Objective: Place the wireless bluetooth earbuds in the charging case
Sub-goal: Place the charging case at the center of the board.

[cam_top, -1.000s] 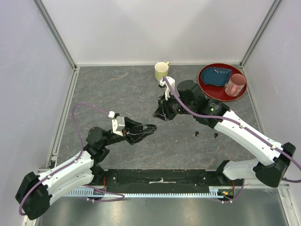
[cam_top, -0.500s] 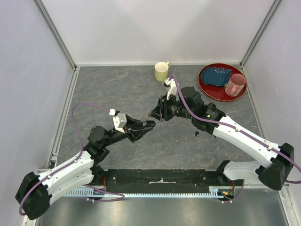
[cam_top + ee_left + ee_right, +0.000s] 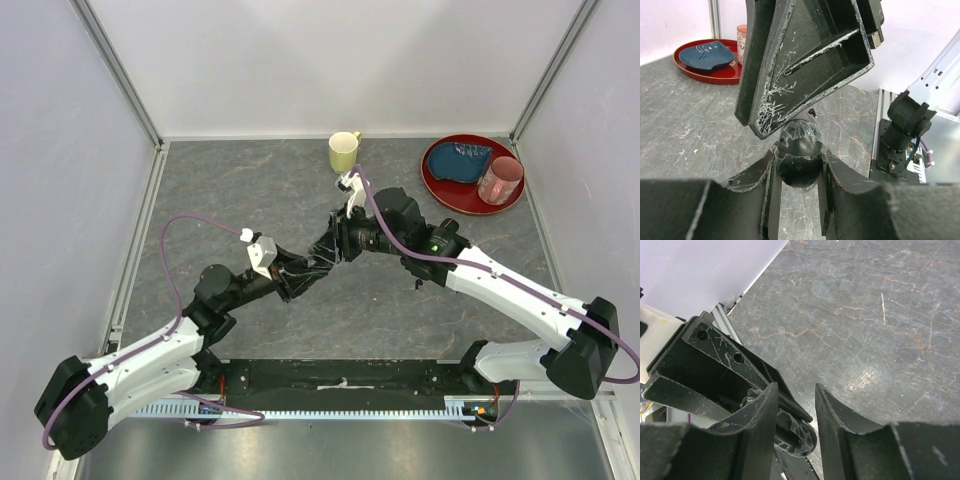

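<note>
The charging case [image 3: 799, 167], a glossy black oval wrapped in clear film, is pinched between the fingertips of my left gripper [image 3: 798, 161], which holds it above the table. In the top view the left gripper [image 3: 308, 268] and the right gripper [image 3: 326, 250] meet tip to tip at mid-table. My right gripper [image 3: 796, 400] stands open, and the case [image 3: 802, 437] shows low between its fingers, close against the left one. One of the wireless bluetooth earbuds [image 3: 417, 285] lies as a tiny black bit on the table beside the right forearm.
A yellow mug [image 3: 344, 151] stands at the back centre. At the back right, a red plate [image 3: 437, 185] carries a blue object [image 3: 468, 160] and a pink cup [image 3: 500, 180]. Walls enclose the table on three sides.
The right gripper has swung left and down to the left gripper's tips, its jaws a little wider. The left gripper has sunk slightly, still holding the case.
</note>
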`<state>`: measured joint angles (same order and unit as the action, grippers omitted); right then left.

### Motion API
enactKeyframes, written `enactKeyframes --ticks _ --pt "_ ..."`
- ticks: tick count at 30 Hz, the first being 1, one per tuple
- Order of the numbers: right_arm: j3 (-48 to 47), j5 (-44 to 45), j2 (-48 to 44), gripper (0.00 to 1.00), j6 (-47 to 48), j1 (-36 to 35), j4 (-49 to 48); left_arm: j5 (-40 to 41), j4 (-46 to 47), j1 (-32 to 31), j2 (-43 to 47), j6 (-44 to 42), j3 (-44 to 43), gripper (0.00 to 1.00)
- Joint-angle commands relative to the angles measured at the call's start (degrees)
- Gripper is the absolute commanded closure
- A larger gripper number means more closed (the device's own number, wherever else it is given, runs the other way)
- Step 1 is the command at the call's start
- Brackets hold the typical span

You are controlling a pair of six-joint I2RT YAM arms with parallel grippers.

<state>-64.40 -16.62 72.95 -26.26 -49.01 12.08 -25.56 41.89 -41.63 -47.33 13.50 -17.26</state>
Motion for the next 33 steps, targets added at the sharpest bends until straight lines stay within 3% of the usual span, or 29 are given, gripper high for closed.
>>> enactKeyframes --ticks 1,6,8,11,13,18,23,29,33 --pt "-0.55 2.96 0.0 0.57 2.0 -1.35 3.21 7.36 3.81 0.06 -0.3 3.9 -2.17 0.98" --pt "1.55 16.15 -3.33 0.53 -1.32 -1.26 3.39 10.61 -3.55 0.14 -1.36 6.54 -5.41 0.98" --pt "1.74 29.11 -5.53 0.42 -4.4 -1.17 6.54 11.76 -8.46 0.14 -2.41 8.82 -7.7 0.98" --pt "2.7 33.05 -8.08 0.33 -7.83 1.37 9.37 14.83 -14.97 0.23 -5.47 12.86 -11.65 0.98" --pt "4.37 31.49 -10.09 0.29 -9.59 5.23 9.63 16.33 -22.36 0.32 -7.68 15.4 -15.41 0.98" --pt "8.58 21.57 -13.52 0.26 -11.18 15.16 9.72 11.78 -24.93 2.86 -18.64 21.9 -19.48 0.98" --pt "10.08 18.82 -15.99 0.25 -9.69 17.63 10.42 1.94 -17.91 9.44 -30.96 30.43 -22.55 0.98" --pt "9.91 16.89 -17.93 0.25 -8.11 18.08 12.27 -4.49 -8.16 13.67 -48.89 39.05 -29.32 0.97" --pt "9.91 16.71 -19.15 0.25 -7.05 18.25 13.85 -5.03 -9.62 14.2 -56.72 41.26 -37.03 0.92"
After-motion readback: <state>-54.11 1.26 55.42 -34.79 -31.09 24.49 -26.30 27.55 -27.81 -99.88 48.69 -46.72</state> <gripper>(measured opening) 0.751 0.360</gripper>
